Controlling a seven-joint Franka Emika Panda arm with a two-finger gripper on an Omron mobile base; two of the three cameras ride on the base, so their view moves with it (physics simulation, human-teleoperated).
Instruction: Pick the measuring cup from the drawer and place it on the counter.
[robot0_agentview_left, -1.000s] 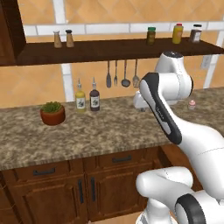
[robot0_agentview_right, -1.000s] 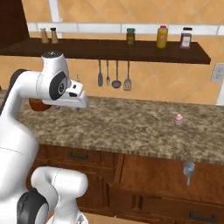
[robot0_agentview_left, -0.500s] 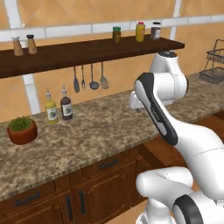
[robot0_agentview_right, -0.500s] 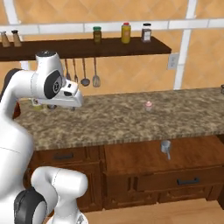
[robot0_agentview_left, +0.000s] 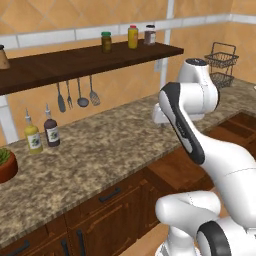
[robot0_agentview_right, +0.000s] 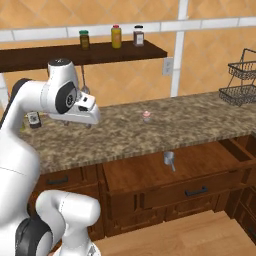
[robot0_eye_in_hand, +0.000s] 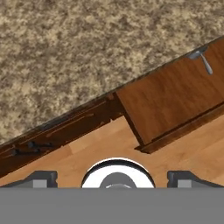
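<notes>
Right base view: my tool (robot0_agentview_right: 89, 123) hangs empty over the table (robot0_agentview_right: 200, 117), fingers apart, while the measuring cup (robot0_agentview_right: 169, 159) lies in the open drawer (robot0_agentview_right: 210, 162), well apart; I should swing right, descend squarely over its handle.

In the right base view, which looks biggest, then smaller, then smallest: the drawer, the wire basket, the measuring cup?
1. The drawer looks largest by far.
2. The wire basket, though the picture's edge cuts it off.
3. The measuring cup looks smallest, tiny inside the drawer.
</notes>
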